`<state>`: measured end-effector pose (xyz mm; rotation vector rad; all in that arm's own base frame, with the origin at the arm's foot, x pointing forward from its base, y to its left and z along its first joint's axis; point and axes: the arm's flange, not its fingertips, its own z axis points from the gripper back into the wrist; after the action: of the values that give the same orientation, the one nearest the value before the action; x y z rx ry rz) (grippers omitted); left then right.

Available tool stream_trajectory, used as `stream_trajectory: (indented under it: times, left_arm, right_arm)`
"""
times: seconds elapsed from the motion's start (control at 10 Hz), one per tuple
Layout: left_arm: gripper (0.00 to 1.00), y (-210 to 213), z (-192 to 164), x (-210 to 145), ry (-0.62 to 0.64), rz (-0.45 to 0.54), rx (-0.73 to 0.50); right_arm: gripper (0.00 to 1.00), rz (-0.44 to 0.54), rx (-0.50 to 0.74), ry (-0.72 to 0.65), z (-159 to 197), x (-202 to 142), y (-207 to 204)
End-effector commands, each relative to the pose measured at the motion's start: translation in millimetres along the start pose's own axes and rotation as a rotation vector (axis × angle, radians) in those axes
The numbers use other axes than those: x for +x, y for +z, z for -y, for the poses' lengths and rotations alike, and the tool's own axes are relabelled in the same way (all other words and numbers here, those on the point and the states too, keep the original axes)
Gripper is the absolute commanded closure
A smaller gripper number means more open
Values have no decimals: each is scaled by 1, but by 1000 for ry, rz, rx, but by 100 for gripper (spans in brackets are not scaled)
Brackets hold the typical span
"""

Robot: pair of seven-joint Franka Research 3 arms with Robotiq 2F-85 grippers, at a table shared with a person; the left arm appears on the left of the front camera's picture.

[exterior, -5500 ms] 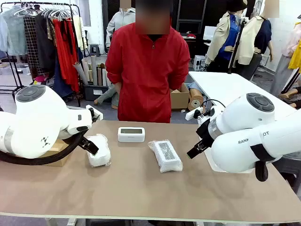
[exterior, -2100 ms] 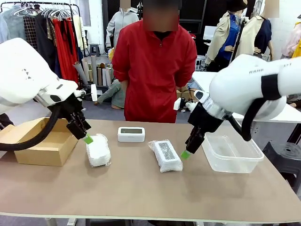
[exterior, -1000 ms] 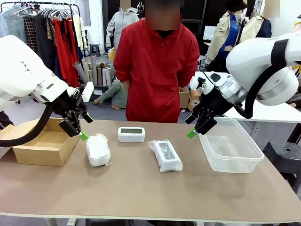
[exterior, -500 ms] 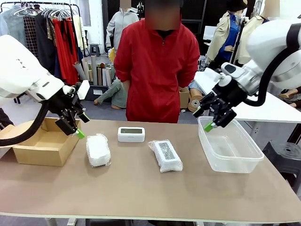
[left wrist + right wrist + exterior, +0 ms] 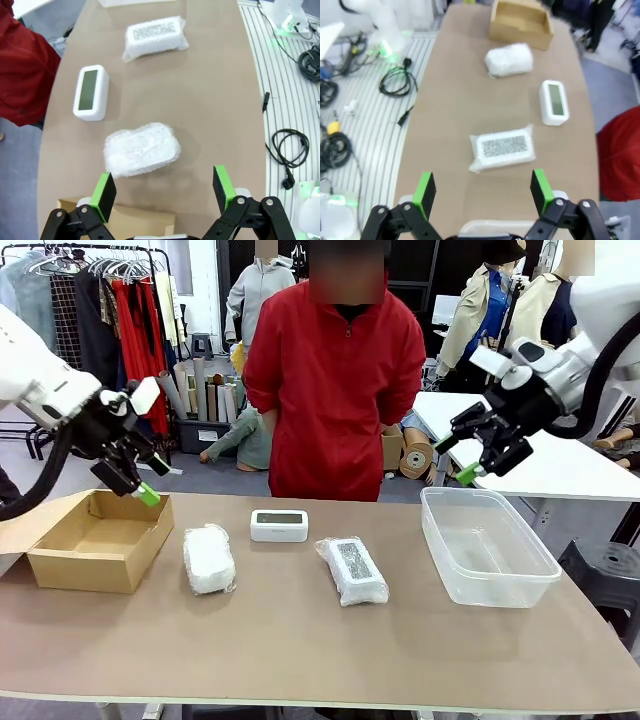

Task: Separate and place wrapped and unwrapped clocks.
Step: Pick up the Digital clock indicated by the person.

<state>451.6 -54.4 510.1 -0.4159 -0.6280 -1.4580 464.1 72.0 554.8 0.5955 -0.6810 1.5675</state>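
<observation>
1. Where the front view looks across it, one brown table [image 5: 300, 650] carries everything, and one person [image 5: 335, 390] in red stands at its far side.
2. One open cardboard box [image 5: 60, 565] sits at the robot's left end. One clear tub [image 5: 470, 585] sits at the right end.
3. The left claw [image 5: 150, 480] hangs in the air above the box's far corner, jaws wide apart, holding nothing. The right claw [image 5: 455, 460] hangs above the tub's far end, jaws equally wide and empty.
4. Two wrapped clocks lie between box and tub, well apart. One [image 5: 209, 559] is just beside the box and one [image 5: 351, 570] is mid-table.
5. One bare clock [image 5: 279, 525] lies behind and between them, touching neither.
6. The wrist views look down on all three clocks and add cables [image 5: 290, 150] on the ribbed platform beside the table. The right wrist view shows dark print through the mid-table wrap [image 5: 503, 147].
</observation>
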Motion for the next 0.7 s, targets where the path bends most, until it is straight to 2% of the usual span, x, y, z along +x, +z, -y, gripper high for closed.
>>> stream_trajectory:
  times: [0.0, 0.3, 0.6]
  left_arm:
    - [0, 12, -16, -15, -74, 82, -11]
    - [0, 31, -34, -19, -24, 164, 26]
    - [0, 42, -44, -8, -23, 153, 22]
  right_arm:
    - [0, 95, -19, 16, 14, -3, 15]
    - [0, 157, -69, -11, 27, -14, 36]
    - [0, 190, -102, -35, 34, -32, 53]
